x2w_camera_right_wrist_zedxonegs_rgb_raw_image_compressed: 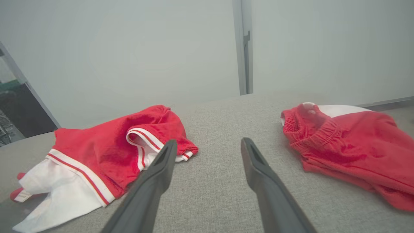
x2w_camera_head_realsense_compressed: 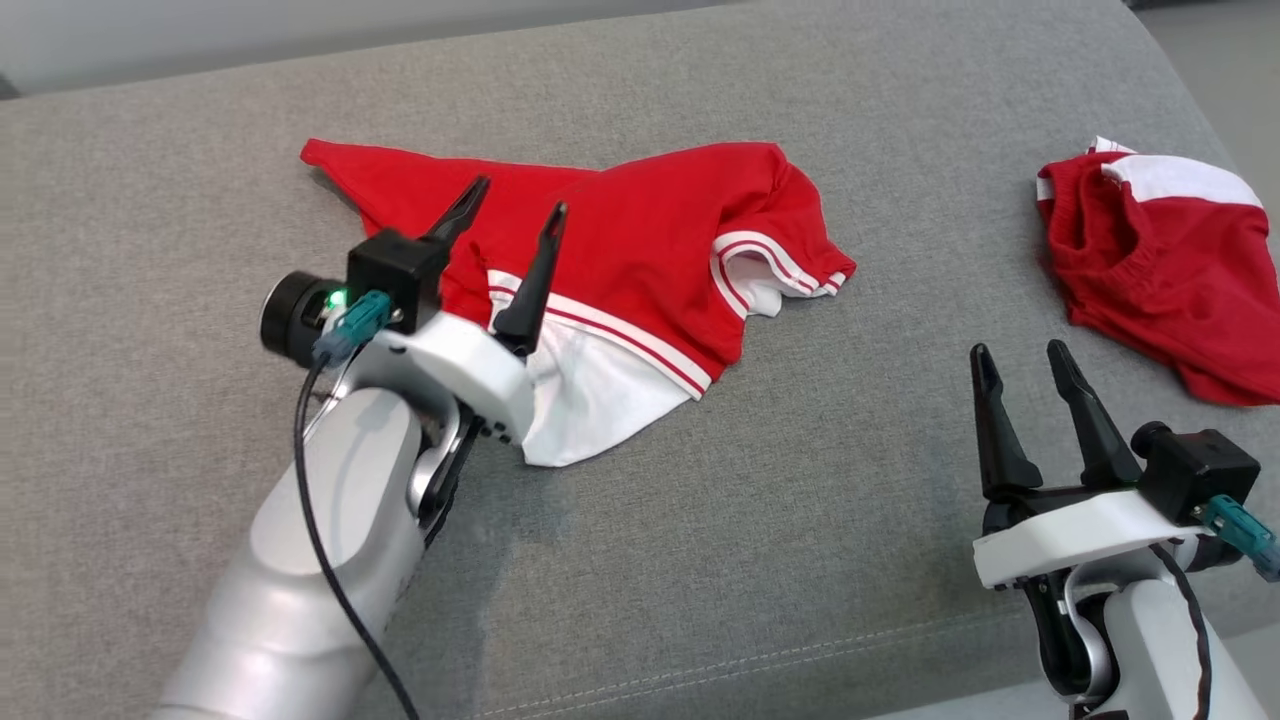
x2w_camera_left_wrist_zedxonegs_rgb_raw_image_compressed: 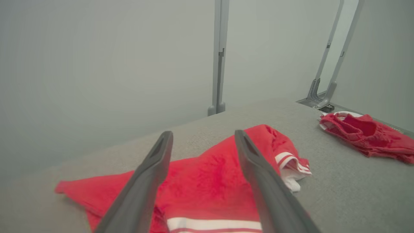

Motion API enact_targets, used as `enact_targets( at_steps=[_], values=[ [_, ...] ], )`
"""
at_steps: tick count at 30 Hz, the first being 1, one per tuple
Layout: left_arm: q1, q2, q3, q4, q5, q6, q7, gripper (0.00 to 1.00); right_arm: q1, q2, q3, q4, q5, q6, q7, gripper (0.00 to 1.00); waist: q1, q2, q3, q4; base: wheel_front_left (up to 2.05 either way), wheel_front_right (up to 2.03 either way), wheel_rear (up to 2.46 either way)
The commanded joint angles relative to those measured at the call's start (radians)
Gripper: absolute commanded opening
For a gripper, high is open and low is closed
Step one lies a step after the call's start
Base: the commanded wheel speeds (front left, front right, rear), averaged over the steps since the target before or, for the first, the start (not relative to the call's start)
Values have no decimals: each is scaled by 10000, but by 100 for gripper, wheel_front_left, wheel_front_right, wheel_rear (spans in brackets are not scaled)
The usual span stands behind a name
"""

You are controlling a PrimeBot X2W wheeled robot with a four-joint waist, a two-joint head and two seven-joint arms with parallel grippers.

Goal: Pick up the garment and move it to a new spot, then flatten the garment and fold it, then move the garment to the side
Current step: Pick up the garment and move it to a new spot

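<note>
Near right: the right gripper [x2w_camera_head_realsense_compressed: 1022,352] stands low over bare grey upholstery, wrist at the near edge and pointing toward the far side. Its fingers [x2w_camera_right_wrist_zedxonegs_rgb_raw_image_compressed: 155,181] are spread wide. They hold nothing and touch nothing.

Near left: the pale left forearm [x2w_camera_head_realsense_compressed: 300,560] rises from the near-left corner and angles toward the far right. A black cable [x2w_camera_head_realsense_compressed: 315,520] runs along it. A green light [x2w_camera_head_realsense_compressed: 337,297] glows beside the black camera block at the wrist. The left gripper [x2w_camera_head_realsense_compressed: 512,205] is poised over the near-left part of the garment [x2w_camera_head_realsense_compressed: 640,230]. Its fingers [x2w_camera_left_wrist_zedxonegs_rgb_raw_image_compressed: 142,191] are spread apart with red cloth showing between them, and nothing is pinched. Whether the tips touch the cloth cannot be told.

Centre: the garment lies crumpled on the upholstered surface [x2w_camera_head_realsense_compressed: 800,480], left of the middle. It is red, with a white panel at its near edge and red-and-white striped trim. A small tag [x2w_camera_right_wrist_zedxonegs_rgb_raw_image_compressed: 21,195] sits at the white corner; no writing on it can be read.

Far right: a second red garment [x2w_camera_head_realsense_compressed: 1150,260] with white parts and a gathered waistband lies bunched, well apart from the first.

Beyond: a plain pale wall with a grey upright post [x2w_camera_left_wrist_zedxonegs_rgb_raw_image_compressed: 220,55].
</note>
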Motion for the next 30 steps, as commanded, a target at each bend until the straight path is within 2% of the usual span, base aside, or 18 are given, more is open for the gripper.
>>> enact_targets(
  at_steps=[1, 7, 11, 21, 25, 30],
  values=[
    [34, 273, 377, -337, 111, 136, -47, 100, 18, -12, 144, -306, -77, 42, -133, 100, 0, 0, -152, 151, 0, 0, 0],
    [1677, 767, 1401, -1610, 666, 476, -47, 100, 92, -169, 80, -509, -474, 42, -133, 100, 0, 0, -529, 524, 0, 0, 0],
    [2773, 870, 2147, -2429, 882, 621, -47, 100, 233, -157, -7, -525, -566, 42, -133, 100, 0, 0, -799, 775, 0, 0, 0],
    [5397, 767, 3593, -4126, 1499, 849, -47, 100, 560, -104, 55, -427, -683, 42, -133, 100, 0, 0, -1502, 999, 0, 0, 0],
    [6118, 633, 4098, -4556, 1677, 1005, -47, 100, 751, -93, 29, -351, -718, 42, -133, 100, 0, 0, -1811, 1050, 0, 0, 0],
    [6710, 426, 4573, -4826, 1779, 958, -47, 100, 983, -76, -39, -341, -746, 42, -133, 100, 0, 0, -2106, 1153, 0, 0, 0]
  ],
)
